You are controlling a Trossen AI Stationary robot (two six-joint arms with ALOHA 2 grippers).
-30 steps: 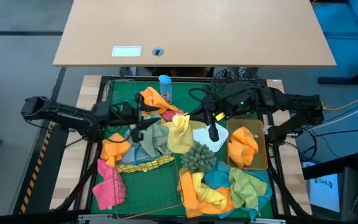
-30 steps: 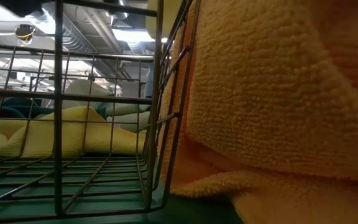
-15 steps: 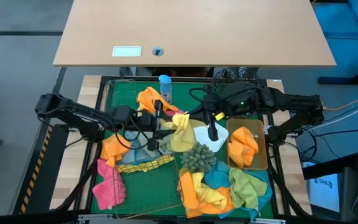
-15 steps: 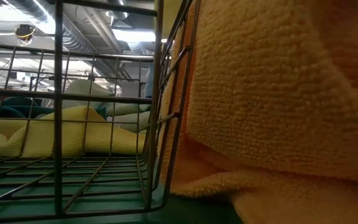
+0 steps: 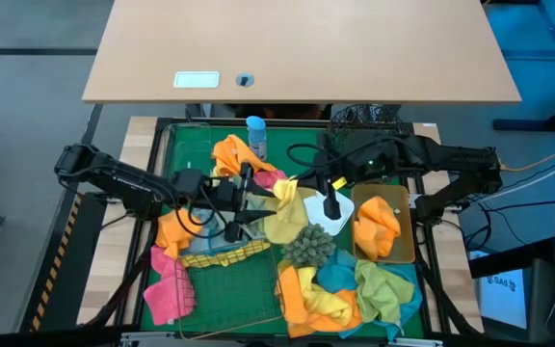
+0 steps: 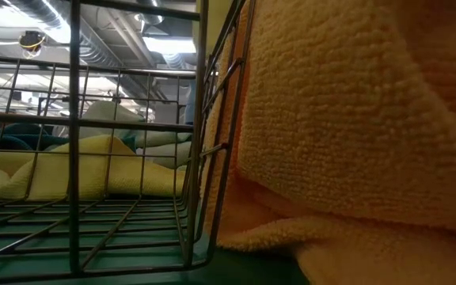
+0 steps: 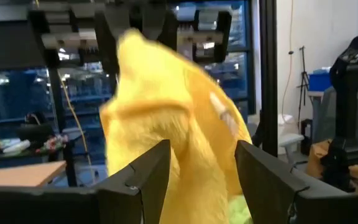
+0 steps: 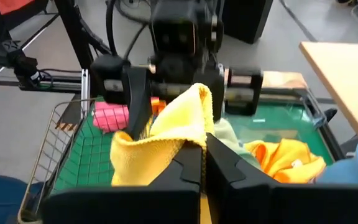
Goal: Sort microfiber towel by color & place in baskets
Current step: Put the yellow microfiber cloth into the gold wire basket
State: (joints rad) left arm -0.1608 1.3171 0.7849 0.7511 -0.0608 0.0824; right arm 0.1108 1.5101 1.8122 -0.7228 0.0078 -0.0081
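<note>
A yellow towel (image 5: 280, 210) hangs in the air over the table's middle, above grey-green, orange and pink towels. My right gripper (image 5: 288, 184) reaches in from the right and is shut on the towel's top. My left gripper (image 5: 246, 204) comes from the left and is open. In the left wrist view, the yellow towel (image 7: 166, 124) fills the gap between its fingers. The gold wire basket (image 5: 227, 289) sits at the near edge with a pink towel (image 5: 164, 284) over its left side. The tan tray (image 5: 405, 249) holds an orange towel (image 5: 376, 224). The white tray (image 5: 318, 210) lies beside it. My right gripper pinches the yellow towel by a raised fold at its top (image 8: 194, 134), fingers shut and coming from the table's right. The towel is bunched around the fingertips and its lower part (image 5: 276, 229) hangs above the towel pile. My left gripper's fingers (image 7: 143, 177) flank the same towel; I cannot tell whether they touch it.
A blue spray bottle (image 5: 255, 135) stands at the far edge and a spiky green ball (image 5: 306, 246) lies in the middle. A heap at the near right holds orange, yellow, blue and green towels. The low view shows basket wires (image 6: 76, 158), yellow cloth through them and an orange towel (image 6: 355, 119).
My left gripper has moved toward the table's right, up to the yellow towel, and now has the towel between its open fingers. My right gripper has stayed shut on the towel's top, almost in place.
</note>
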